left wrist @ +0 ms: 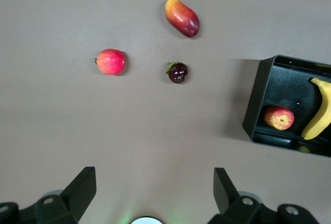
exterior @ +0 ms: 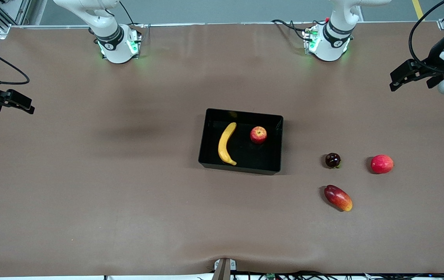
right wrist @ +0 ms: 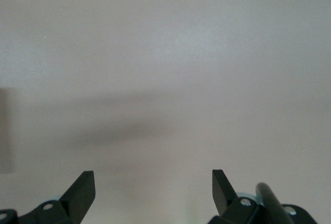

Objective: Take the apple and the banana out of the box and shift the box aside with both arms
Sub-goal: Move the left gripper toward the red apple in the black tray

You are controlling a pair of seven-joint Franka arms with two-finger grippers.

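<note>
Apple judged small, firm, smooth: to be pinched across middle. Banana judged light: mid-length grip advised. Box glossy, judged slippery: opposite walls to be taken. Left gripper over counter at left arm's end, right gripper over right arm's end; both jaws spread wide, nothing held.

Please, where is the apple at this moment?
The apple lies inside the black box at mid-table, beside the banana, toward the left arm's end of the box.

No readable text, label, brand or number shows anywhere; the round marks on the arm bases are too small to make out.
</note>
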